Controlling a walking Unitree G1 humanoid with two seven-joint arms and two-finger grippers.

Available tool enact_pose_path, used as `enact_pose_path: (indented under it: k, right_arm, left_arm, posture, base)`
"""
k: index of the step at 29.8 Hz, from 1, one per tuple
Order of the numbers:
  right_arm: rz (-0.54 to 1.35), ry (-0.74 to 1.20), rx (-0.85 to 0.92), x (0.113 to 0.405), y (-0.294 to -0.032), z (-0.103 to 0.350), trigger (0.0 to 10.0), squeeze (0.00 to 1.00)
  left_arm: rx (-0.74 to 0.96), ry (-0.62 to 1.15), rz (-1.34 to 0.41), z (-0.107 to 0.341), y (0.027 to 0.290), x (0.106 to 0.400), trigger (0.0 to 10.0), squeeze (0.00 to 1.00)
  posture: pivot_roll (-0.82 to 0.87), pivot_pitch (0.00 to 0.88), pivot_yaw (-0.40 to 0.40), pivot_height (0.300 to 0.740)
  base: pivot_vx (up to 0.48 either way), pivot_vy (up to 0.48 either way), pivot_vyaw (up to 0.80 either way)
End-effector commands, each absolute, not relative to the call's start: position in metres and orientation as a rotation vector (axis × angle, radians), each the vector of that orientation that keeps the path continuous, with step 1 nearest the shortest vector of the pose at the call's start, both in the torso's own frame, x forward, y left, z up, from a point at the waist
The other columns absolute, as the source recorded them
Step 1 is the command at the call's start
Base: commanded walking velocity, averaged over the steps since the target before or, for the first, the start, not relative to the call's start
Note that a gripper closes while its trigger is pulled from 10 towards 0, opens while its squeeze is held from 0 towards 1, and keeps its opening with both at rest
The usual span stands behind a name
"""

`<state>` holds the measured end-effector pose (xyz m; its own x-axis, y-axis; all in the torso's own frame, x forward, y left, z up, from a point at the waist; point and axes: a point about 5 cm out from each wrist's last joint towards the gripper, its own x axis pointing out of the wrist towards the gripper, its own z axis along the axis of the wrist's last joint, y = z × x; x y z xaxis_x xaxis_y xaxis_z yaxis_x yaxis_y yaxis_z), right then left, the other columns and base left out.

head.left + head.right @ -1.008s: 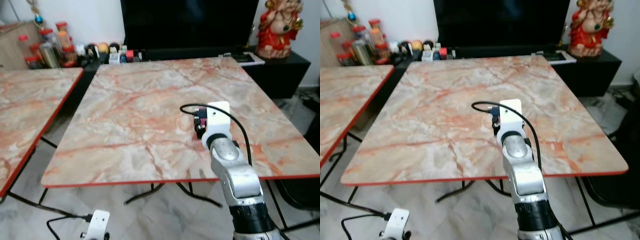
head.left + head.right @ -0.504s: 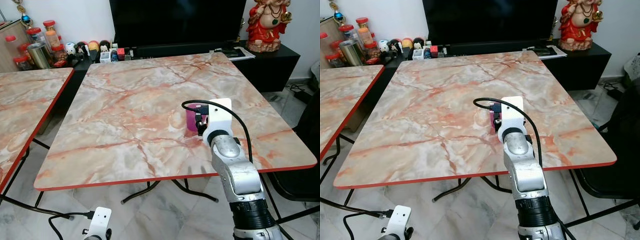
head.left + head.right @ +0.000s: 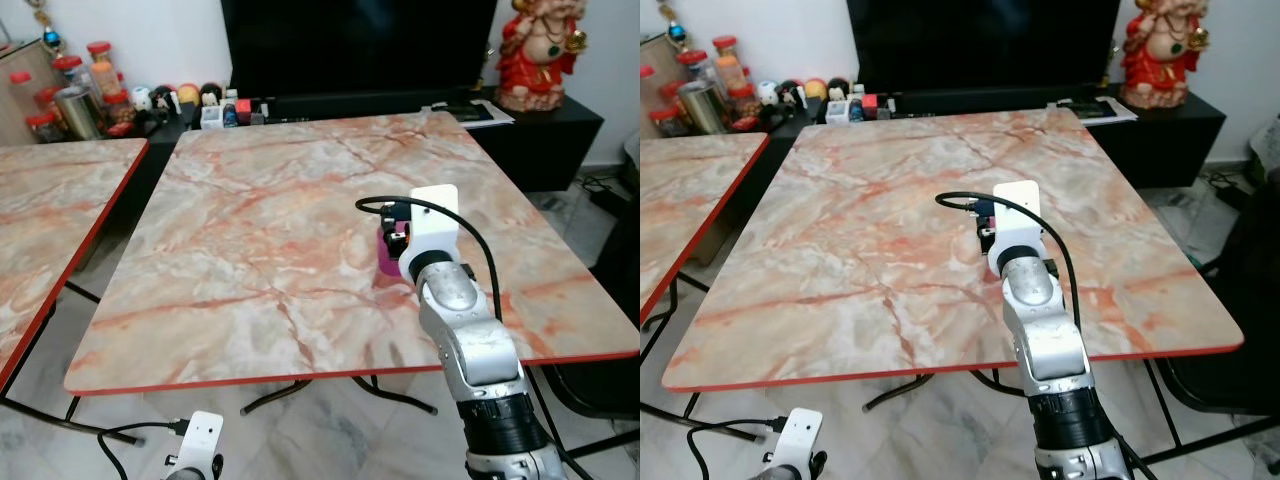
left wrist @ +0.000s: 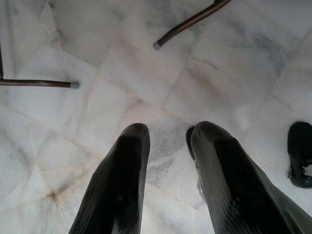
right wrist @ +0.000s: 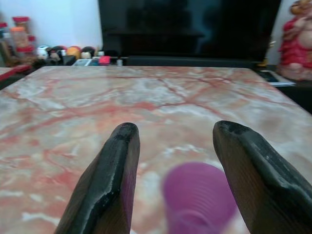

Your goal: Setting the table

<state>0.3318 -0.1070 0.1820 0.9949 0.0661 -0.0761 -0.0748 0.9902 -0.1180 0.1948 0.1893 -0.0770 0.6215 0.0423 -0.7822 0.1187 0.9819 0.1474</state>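
Note:
A purple cup (image 3: 387, 256) stands on the marbled table (image 3: 250, 230), right of its middle. My right gripper (image 5: 170, 129) reaches over the table from the near edge and is open. Its fingers (image 5: 119, 161) flank the cup (image 5: 200, 195), which sits blurred and low between them with room only on the left side. From the head, the white wrist mount (image 3: 430, 225) hides most of the fingers. My left arm (image 3: 200, 440) hangs idle below the table edge. The left gripper (image 4: 168, 129) points at the floor with a narrow gap and nothing in it.
A second marbled table (image 3: 50, 220) stands to the left across a gap. Behind are a black TV (image 3: 360, 45), a low shelf with jars (image 3: 80, 90) and small items, and a red statue (image 3: 545, 50). A dark chair (image 3: 620, 300) is at the right. Table legs (image 4: 190, 22) cross the tiled floor.
The whole picture has shifted with the camera. The purple cup shows more plainly beside the right wrist mount. The right gripper stays at the cup; the left arm hangs as before.

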Motion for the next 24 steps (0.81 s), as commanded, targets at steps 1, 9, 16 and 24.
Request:
enact_pose_path:
  k: [1,9,16,24]
  right_arm:
    - [0.089,0.056,-0.117,0.3328,-0.1027,0.1868,10.0,0.0]
    - [0.097,0.052,-0.127,0.3339,-0.102,0.1861,10.0,0.0]
    - [0.099,0.067,-0.127,0.3332,-0.1014,0.1832,10.0,0.0]
    - [0.11,0.072,-0.13,0.3321,-0.0984,0.184,10.0,0.0]
  left_arm:
    - [0.211,0.893,-0.038,-0.0755,0.1917,0.1969,10.0,0.0]
    - [0.21,0.891,-0.038,-0.0752,0.1915,0.1975,10.0,0.0]
    - [0.213,0.892,-0.038,-0.0754,0.1917,0.1971,10.0,0.0]
    - [0.199,0.889,-0.036,-0.0754,0.1921,0.1966,10.0,0.0]
  posture:
    - [-0.08,0.003,0.042,0.736]
    - [-0.08,0.002,0.042,0.736]
    - [-0.08,0.004,0.042,0.736]
    - [-0.07,0.007,0.042,0.736]
  base:
    - [0.304,0.0,0.0]
    - [0.31,0.0,0.0]
    - [0.309,0.0,0.0]
    - [0.115,0.0,0.0]
